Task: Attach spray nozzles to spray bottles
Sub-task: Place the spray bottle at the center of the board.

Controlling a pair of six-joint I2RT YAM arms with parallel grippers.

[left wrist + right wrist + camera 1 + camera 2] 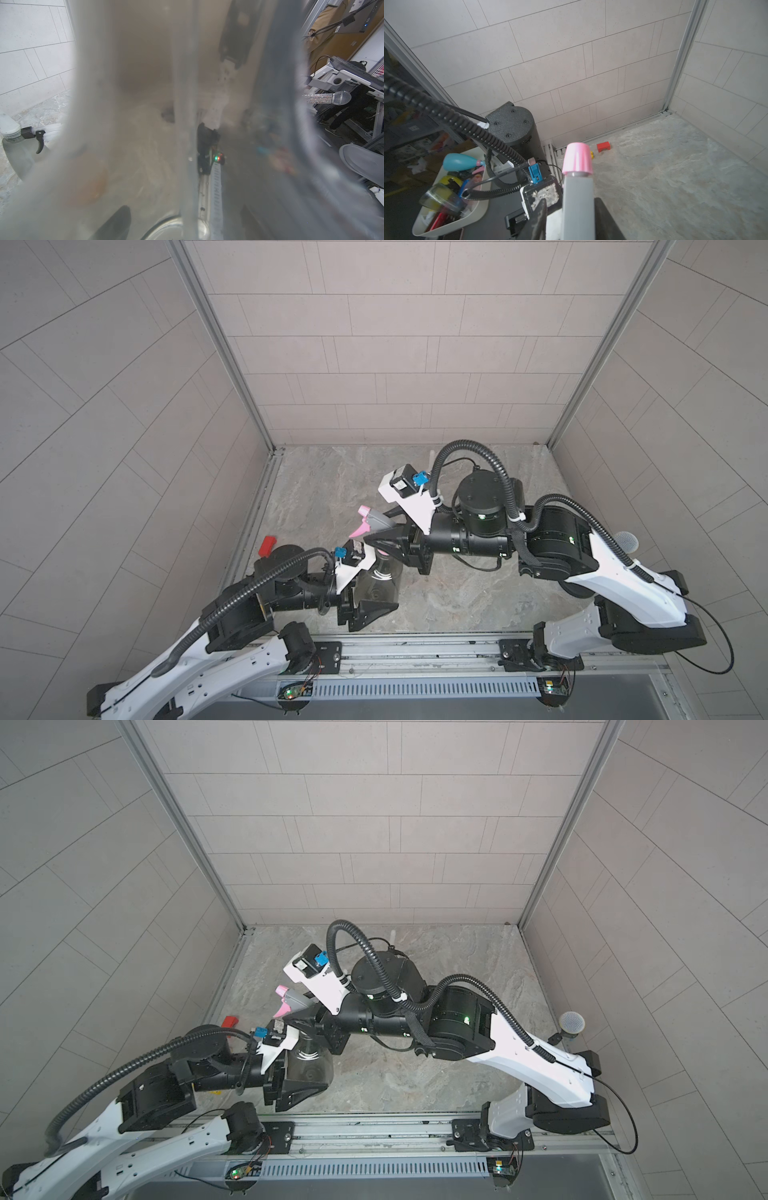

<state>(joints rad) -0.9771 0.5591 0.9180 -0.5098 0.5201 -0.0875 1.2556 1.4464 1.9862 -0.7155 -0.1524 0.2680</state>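
The left claw (386,583) clamps the smoky grey bottle (374,589) by its body, and the bottle fills the left wrist view. The pink-and-grey nozzle (376,522) sits at that bottle's neck end, between the fingers of the right claw (374,545). I cannot tell whether they pinch it. Ahead of the right claw, well apart, a red block (603,146) lies on the bench (457,605). At the left edge of the left wrist view stands a second grey bottle (14,153) wearing a black-and-white nozzle (31,135).
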